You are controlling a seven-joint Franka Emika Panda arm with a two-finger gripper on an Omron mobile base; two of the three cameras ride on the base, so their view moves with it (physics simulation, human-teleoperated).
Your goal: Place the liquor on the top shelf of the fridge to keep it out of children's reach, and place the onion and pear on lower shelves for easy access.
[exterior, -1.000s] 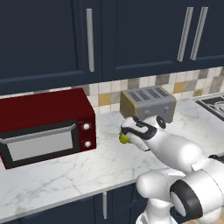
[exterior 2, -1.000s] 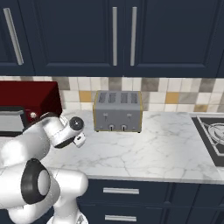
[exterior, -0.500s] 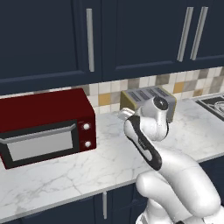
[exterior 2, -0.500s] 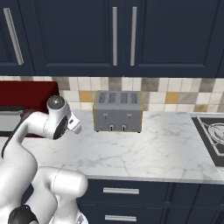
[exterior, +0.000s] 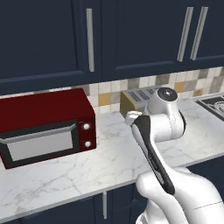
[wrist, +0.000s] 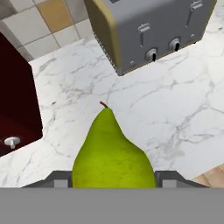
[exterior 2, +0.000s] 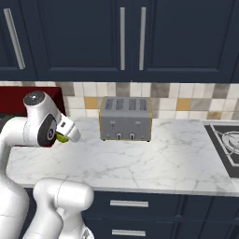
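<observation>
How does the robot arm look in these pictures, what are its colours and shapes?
The arm is glossy white, built of thick rounded segments. A long dark strip runs along one link, and a dark grey round cap closes the joint on top. In the right base view, the wrist end narrows to the white gripper. No cables are visible.

- one pear (wrist: 113, 155), green, little stem on top
- one toaster (exterior 2: 126, 118), grey, four slots
- one red microwave (exterior: 46, 124)
- one marble bench (exterior 2: 154, 158)
- one stove corner (exterior 2: 226, 141)
</observation>
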